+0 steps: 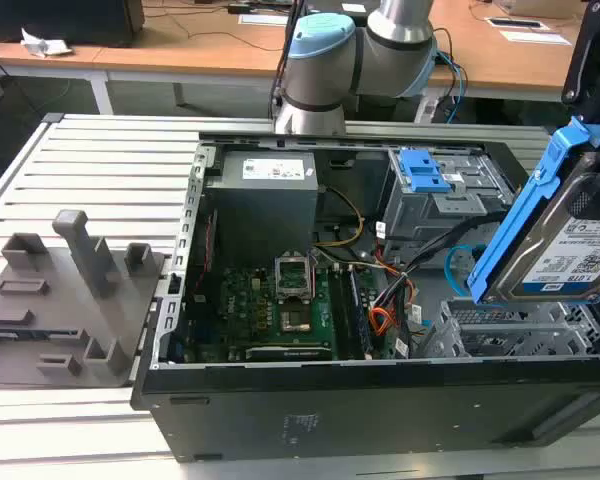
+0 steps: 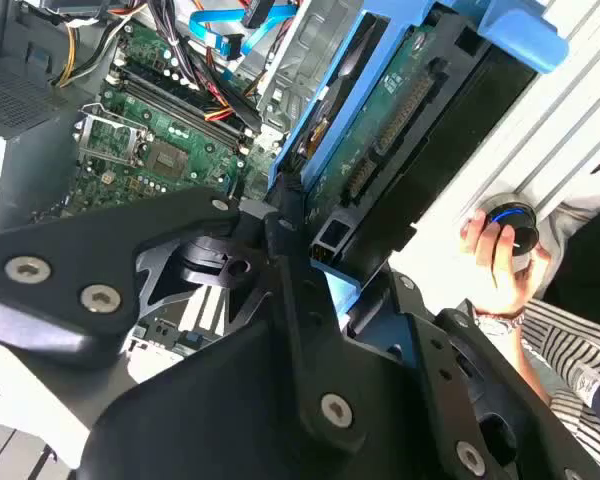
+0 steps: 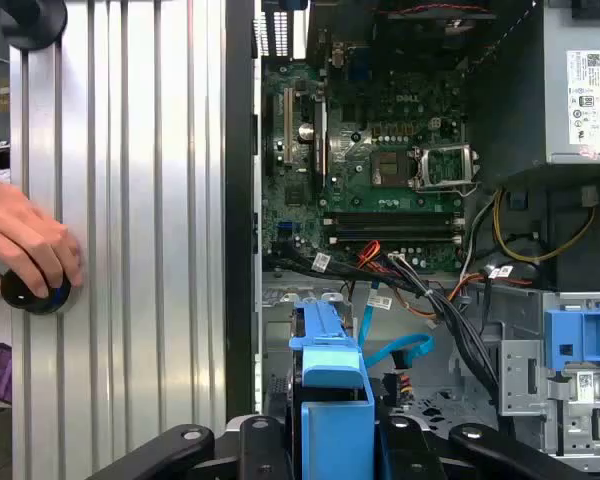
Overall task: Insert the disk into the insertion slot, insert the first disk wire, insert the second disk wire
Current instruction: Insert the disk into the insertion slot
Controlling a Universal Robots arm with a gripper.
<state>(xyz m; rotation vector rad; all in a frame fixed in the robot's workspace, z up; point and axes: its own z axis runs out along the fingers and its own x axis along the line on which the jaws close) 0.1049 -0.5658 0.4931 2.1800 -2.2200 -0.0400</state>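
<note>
I look into a workshop with wooden desks (image 1: 180, 50) at the back. In front is a table (image 1: 100, 170) of aluminium slats, and it carries an open computer case (image 1: 380, 410). The disk (image 1: 580, 255) is in the air over the near corner of the case, at the exterior view's right. It is steeply tilted, its white label faces the camera, and the blue carrier (image 1: 525, 215) frames it. The gripper (image 3: 330, 440) holds it: in both wrist views the black fingers (image 2: 280, 240) are closed on the end of the carrier, one on each side. The disk hangs just above the insertion slot (image 1: 520, 335), the silver perforated cage in this corner, and is not inside it. Whether its lower edge touches the cage I cannot tell. Behind the slot stands the taller grey cage (image 1: 425, 175) with a blue latch. The second disk wire (image 1: 458, 262), light blue, curls between the two cages. The first disk wire (image 1: 382, 318), red and orange, lies near it, beside the motherboard (image 1: 270, 310). Where their plugs end I cannot tell. The grey power supply (image 1: 265, 195) sits at the far wall of the case. Near the table's edge at the exterior view's left rests a grey plastic fixture (image 1: 70, 290). In the first wrist view a person's hand (image 3: 25, 245) rests on a round black knob (image 3: 35, 292) at the table's edge, apart from the case.
</note>
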